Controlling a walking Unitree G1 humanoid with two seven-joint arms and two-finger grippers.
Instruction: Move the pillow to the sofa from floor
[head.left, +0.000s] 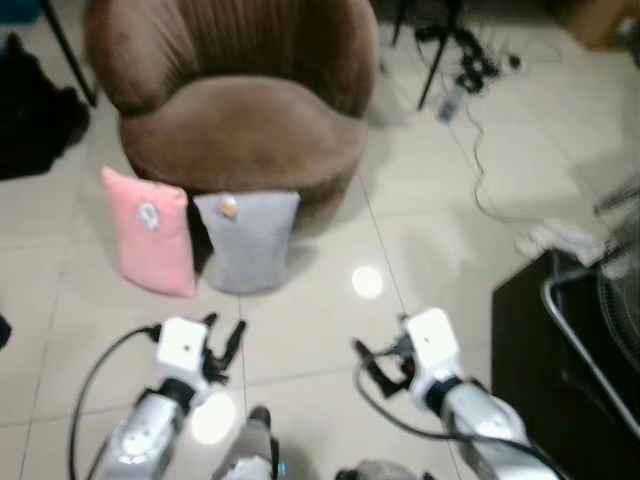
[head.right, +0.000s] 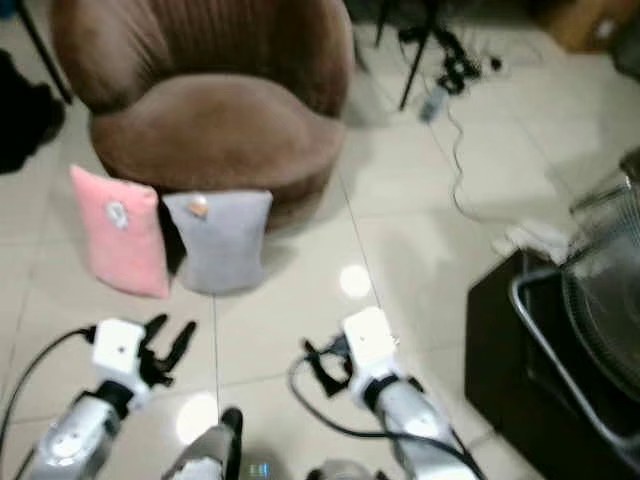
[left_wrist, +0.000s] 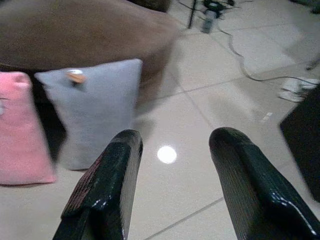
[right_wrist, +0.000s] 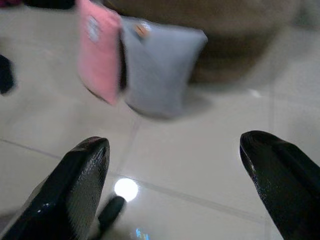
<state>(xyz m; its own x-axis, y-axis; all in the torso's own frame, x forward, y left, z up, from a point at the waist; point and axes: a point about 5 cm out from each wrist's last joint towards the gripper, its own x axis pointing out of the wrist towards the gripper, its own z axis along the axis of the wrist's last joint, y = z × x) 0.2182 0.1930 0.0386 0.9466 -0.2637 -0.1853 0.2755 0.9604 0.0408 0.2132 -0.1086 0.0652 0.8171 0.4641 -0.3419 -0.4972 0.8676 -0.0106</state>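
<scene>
A grey pillow (head.left: 247, 240) and a pink pillow (head.left: 150, 243) stand upright on the tiled floor, leaning against the front of a brown round sofa chair (head.left: 240, 130). The pink one is to the left of the grey one. My left gripper (head.left: 224, 345) hovers low in front of the pillows, open and empty, some way short of the grey pillow (left_wrist: 95, 107). My right gripper (head.left: 368, 362) is further right over bare tiles, also open with nothing between its fingers; the pillows (right_wrist: 160, 70) lie ahead of it.
A black cabinet (head.left: 560, 360) with a metal-framed fan stands at the right. Cables, a tripod leg and some crumpled white paper or plastic lie on the floor at the back right. A dark bag (head.left: 35, 120) sits at the far left.
</scene>
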